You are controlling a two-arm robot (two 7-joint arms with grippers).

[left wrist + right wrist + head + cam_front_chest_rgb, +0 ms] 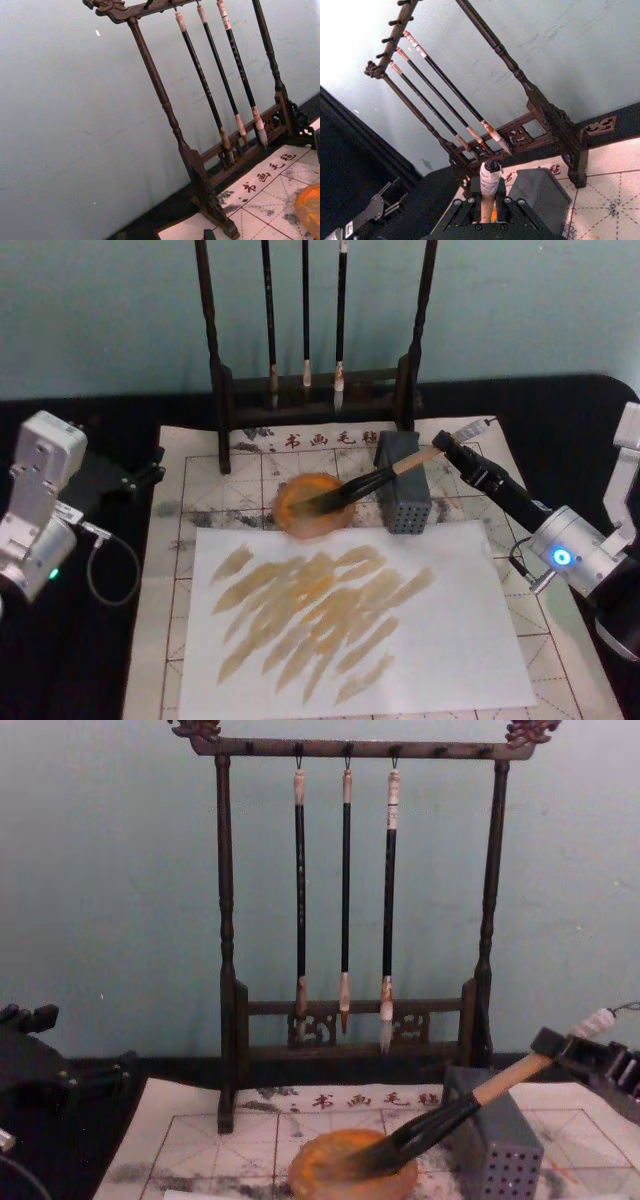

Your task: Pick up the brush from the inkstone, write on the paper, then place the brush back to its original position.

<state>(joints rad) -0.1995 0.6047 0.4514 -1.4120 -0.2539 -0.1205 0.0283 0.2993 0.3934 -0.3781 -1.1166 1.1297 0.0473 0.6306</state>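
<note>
R gripper (447,447) clamped on brush (385,476) near its white wrapped end, fingers either side of the pale handle; R wrist view shows handle (486,200) running up between the finger frames, cord end just past them. Arm reaches in from table's R edge toward the back.

Brush lies slanted: bristles down in inkstone (312,505), handle rising back and R over top of grey block (404,495), seemingly propped on its top edge. In chest view bristles (385,1152) sit in the dish (352,1172), shaft (505,1082) angled up past block (495,1145). Guess: block serves as rest, keeps handle up and inky tip draining into dish. Grip far up the handle prob. gives reach for strokes.

Inkstone sits near mat's back edge, centre, touching or just overlapping back edge of white paper (440,640). Paper covers front of mat (170,540), already carries many tan slanted strokes. Whether brush is about to be lifted or is just set back: can't tell.

L gripper (140,477) parked by mat's L back corner, well apart from the work; fingers open.

Surface: black table (90,660), gridded felt mat w/ red characters along back edge, grey ink smudges. Rack (315,390) at back edge w/ three thin brushes (345,900) hanging. Behind: plain pale blue-green wall (110,900).
</note>
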